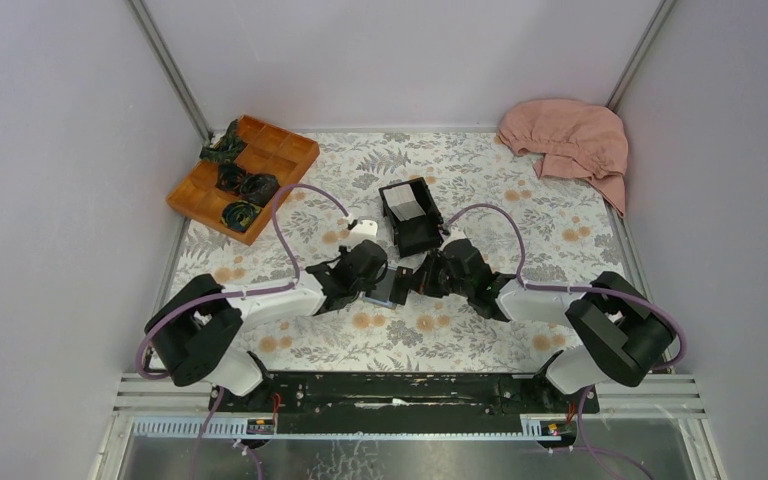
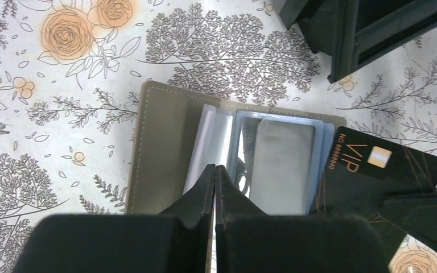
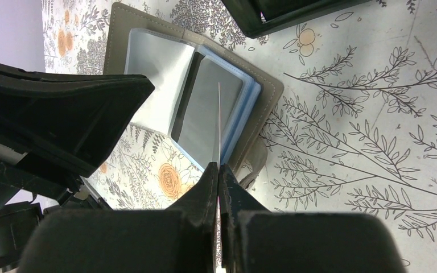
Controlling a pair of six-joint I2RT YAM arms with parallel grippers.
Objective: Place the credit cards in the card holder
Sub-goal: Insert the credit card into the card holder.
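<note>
The card holder lies open on the floral table, grey cover down, with clear and blue sleeves fanned up. It also shows in the right wrist view and between the arms in the top view. My left gripper is shut, its tips on a clear sleeve leaf. My right gripper is shut on a credit card seen edge-on. Its dark "VIP" face shows at the sleeves' right edge. I cannot tell whether it is inside a pocket. More white cards stand in the black box.
The black open box also shows at the top of both wrist views, close behind the wallet. An orange compartment tray with dark items is at the back left. A pink cloth lies back right.
</note>
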